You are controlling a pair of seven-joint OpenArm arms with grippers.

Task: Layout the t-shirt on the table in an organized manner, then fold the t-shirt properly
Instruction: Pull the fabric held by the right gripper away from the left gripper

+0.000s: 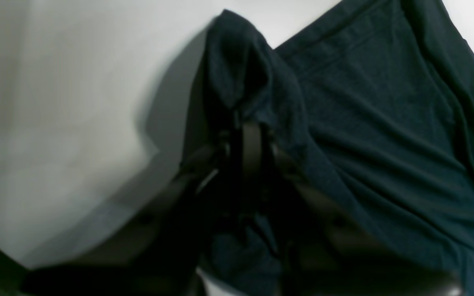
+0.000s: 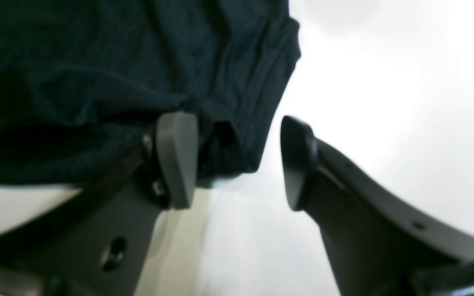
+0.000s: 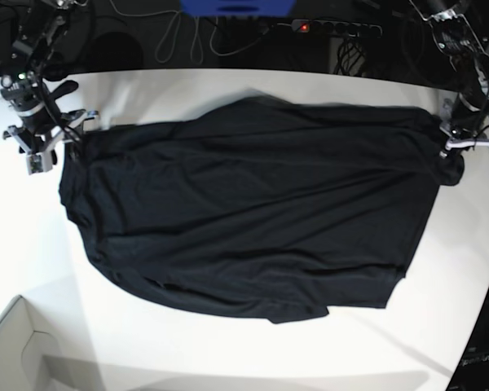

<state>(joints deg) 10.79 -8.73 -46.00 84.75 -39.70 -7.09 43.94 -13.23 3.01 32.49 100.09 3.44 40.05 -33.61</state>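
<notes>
**T-shirt spread across the white table, one corner pinched**

T-shirt (image 3: 244, 204): a plain black garment lying mostly flat over the middle of the table (image 3: 228, 358), shown in the base view. Its lower edge, nearest the bottom of the frame, runs unevenly from lower left to lower right, with a small folded bump near the bottom centre. A white box corner (image 3: 16, 350) sits at the lower left of the frame, apart from the cloth. Shallow wrinkles cross the shirt's body from left to right.

At mid-left of the base view, the right gripper (image 3: 53, 142) stands at the shirt's left corner. In the right wrist view its jaws are spread apart, one finger (image 2: 177, 160) touching the hemmed corner of the fabric and the other over bare table; nothing is clamped between them.

At the upper right of the base view, the left gripper (image 3: 460, 147) is clenched on the shirt's right corner. The left wrist view shows a bunch of fabric gathered and raised between its closed jaws.

Beyond the table's curved far edge, cables (image 3: 204, 37) lie on a dark floor.
</notes>
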